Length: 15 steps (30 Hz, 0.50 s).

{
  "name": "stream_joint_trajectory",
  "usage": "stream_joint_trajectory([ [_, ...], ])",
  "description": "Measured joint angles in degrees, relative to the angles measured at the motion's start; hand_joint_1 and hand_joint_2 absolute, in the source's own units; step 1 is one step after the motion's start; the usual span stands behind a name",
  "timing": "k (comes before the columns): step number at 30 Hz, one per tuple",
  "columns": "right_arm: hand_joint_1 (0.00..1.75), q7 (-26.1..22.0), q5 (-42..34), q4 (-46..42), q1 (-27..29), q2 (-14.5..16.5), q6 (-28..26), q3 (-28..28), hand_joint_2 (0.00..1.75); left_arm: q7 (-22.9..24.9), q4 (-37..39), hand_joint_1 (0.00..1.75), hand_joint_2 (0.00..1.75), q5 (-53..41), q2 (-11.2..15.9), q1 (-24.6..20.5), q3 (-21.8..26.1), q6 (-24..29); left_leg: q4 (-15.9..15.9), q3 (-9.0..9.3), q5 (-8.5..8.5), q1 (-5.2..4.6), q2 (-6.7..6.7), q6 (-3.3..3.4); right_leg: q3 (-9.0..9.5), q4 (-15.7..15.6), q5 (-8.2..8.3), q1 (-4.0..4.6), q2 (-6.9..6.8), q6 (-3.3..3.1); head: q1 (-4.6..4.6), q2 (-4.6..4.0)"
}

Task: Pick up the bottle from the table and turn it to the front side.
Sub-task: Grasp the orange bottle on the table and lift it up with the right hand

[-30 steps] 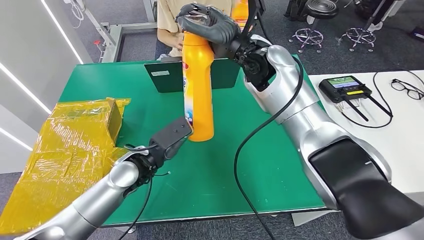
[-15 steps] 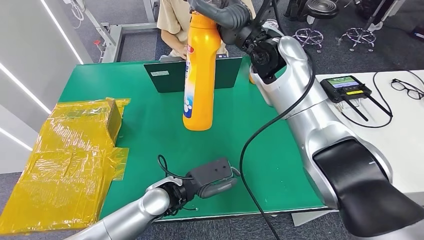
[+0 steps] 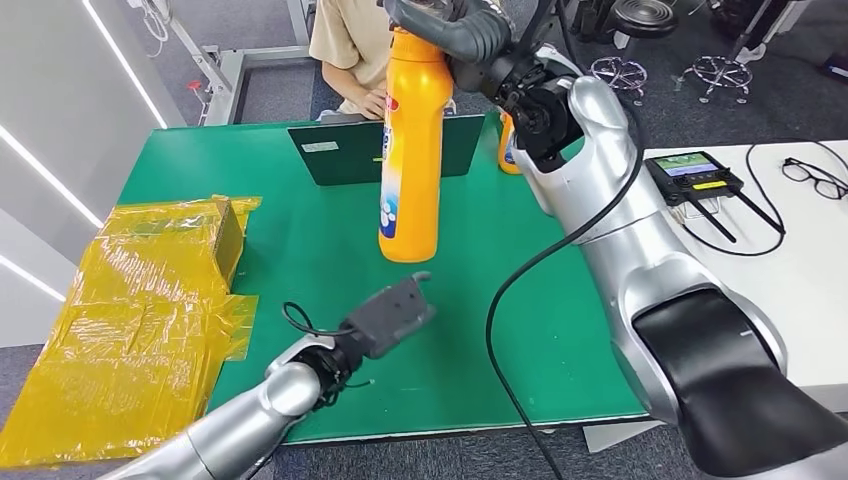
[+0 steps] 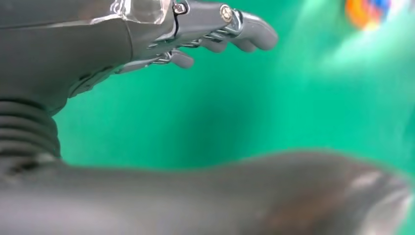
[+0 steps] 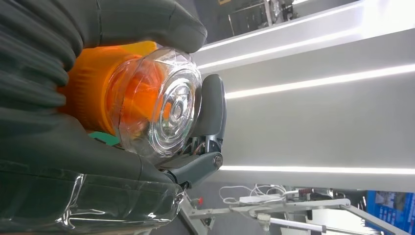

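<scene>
An orange bottle point(image 3: 412, 150) with a clear cap point(image 5: 166, 112) hangs upright above the green table point(image 3: 560, 330). My right hand point(image 3: 445, 28) grips it around the neck and cap from above; its fingers point(image 5: 58, 142) wrap the orange neck. A blue and white label point(image 3: 388, 215) shows along the bottle's left edge. My left hand point(image 3: 395, 315) hovers low over the table, just in front of and below the bottle's base, apart from it. Its fingers point(image 4: 220, 29) are stretched out and hold nothing.
A second orange bottle point(image 3: 508, 145) stands behind my right arm. A dark green panel point(image 3: 340, 150) stands at the table's back, with a person point(image 3: 350, 50) behind it. A yellow wrapped box point(image 3: 150, 290) fills the left side. A white table point(image 3: 800, 270) at right carries a controller point(image 3: 690, 175) and glasses point(image 3: 815, 178).
My right hand has lifted the bottle and carried it slightly right. My left hand left the bottle's base, dropped toward the front edge, then came back up a little.
</scene>
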Motion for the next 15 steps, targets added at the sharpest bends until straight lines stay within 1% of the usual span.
stream_joint_trajectory([
  [8, 1.75, 0.5, 0.8, -0.7, 0.3, -0.9, 0.6, -0.2, 1.75, -1.0, 0.2, 0.00, 0.00, -2.6, 2.9, -3.2, 9.3, 3.0, 0.0, 0.00, 0.01, 0.00, 0.00, 0.01, 0.00, 0.0, 0.00, 0.00, 0.01, 0.00, 0.01, 0.00],
  [11, 1.75, 0.5, 0.9, -0.7, 0.3, -0.9, 0.8, -0.2, 1.75, -1.0, 0.3, 0.00, 0.00, -2.8, 3.4, -3.8, 11.2, 3.1, 0.0, 0.00, 0.01, 0.00, 0.00, 0.01, -0.01, 0.0, 0.00, -0.01, 0.00, 0.00, 0.00, 0.00],
  [15, 1.75, 0.5, 1.0, -0.6, 0.3, -0.9, 1.1, -0.1, 1.75, -1.1, 0.3, 0.00, 0.00, -3.0, 3.6, -4.0, 12.3, 2.9, 0.0, -0.01, 0.01, 0.00, -0.01, 0.01, 0.00, 0.0, 0.00, -0.01, 0.00, 0.00, 0.00, 0.00],
])
